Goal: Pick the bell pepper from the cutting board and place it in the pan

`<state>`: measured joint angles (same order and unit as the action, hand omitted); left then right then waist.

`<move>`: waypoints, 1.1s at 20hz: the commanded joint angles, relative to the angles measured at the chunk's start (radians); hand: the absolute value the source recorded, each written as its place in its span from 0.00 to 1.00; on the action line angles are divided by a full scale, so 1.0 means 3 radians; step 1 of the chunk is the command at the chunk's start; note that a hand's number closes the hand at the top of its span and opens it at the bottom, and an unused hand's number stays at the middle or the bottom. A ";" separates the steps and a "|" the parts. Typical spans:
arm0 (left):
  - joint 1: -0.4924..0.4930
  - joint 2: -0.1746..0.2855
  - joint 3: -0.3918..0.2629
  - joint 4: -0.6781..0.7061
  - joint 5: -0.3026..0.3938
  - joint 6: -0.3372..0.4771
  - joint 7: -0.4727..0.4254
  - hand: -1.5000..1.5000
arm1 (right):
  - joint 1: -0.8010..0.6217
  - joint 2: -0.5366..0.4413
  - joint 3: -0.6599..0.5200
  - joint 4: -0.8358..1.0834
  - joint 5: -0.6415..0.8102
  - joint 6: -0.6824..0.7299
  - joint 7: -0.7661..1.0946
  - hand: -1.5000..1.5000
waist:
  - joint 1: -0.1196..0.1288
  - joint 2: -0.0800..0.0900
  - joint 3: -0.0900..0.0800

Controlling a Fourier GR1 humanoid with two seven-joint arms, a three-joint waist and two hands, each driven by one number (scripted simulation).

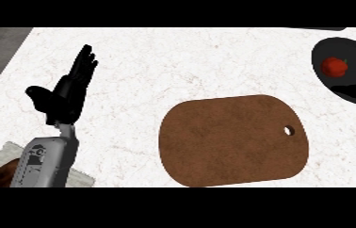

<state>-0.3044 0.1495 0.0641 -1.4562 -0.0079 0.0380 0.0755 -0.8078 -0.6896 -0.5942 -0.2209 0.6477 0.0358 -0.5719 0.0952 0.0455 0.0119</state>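
Red bell pepper (336, 66), black pan (328, 81), mottled brown cutting board (233, 140), white faintly veined counter (173, 62), black hand (68, 93)

White counter (173, 62) — brown cutting board (233, 140), black pan (327, 50) at right edge

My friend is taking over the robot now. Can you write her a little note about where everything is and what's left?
Left robot hand: open, fingers up, resting at the view's left. Right robot hand: not in view.
Bell pepper: lying in the pan at the view's right edge.
Cutting board: in the middle, pepper not on it.
Done: pepper is in the pan.
Left: seemingly nothing.
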 commanded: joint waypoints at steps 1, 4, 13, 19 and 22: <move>0.0015 0.0021 0.0055 0.0031 0.0001 0.0033 0.0007 0.50 | -0.0011 -0.0010 -0.0292 0.0037 -0.0287 -0.0006 -0.0277 0.00 | -0.0051 -0.0017 -0.0001; 0.0053 0.0030 0.0072 -0.0019 0.0038 0.0008 0.0014 0.50 | 0.0032 -0.0168 -0.0538 0.0152 -0.0550 0.0403 -0.0387 0.00 | -0.0099 -0.0042 -0.0005; 0.0109 0.0112 0.0169 -0.0037 0.0073 -0.0003 0.0093 0.50 | 0.0535 -0.0761 -0.0638 0.0292 -0.0746 0.1961 -0.0829 0.00 | -0.0243 -0.0106 -0.0018; 0.0275 0.0016 0.0112 -0.0053 -0.0013 0.0080 -0.0057 0.50 | 0.1001 -0.0957 -0.0647 0.0145 -0.0853 0.2244 -0.1103 0.00 | -0.0305 -0.0130 -0.0023; 0.0219 -0.0003 0.0057 -0.0130 -0.0096 0.0161 0.0073 0.50 | 0.1011 -0.1040 -0.0629 0.0091 -0.0897 0.2327 -0.1005 0.00 | -0.0290 -0.0130 -0.0021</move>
<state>-0.2418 0.1680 0.1016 -1.4779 -0.0099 0.0580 0.0876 -0.5585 -0.9589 -0.7821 -0.1873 0.3947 0.5324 -0.7386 0.0117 0.0084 0.0057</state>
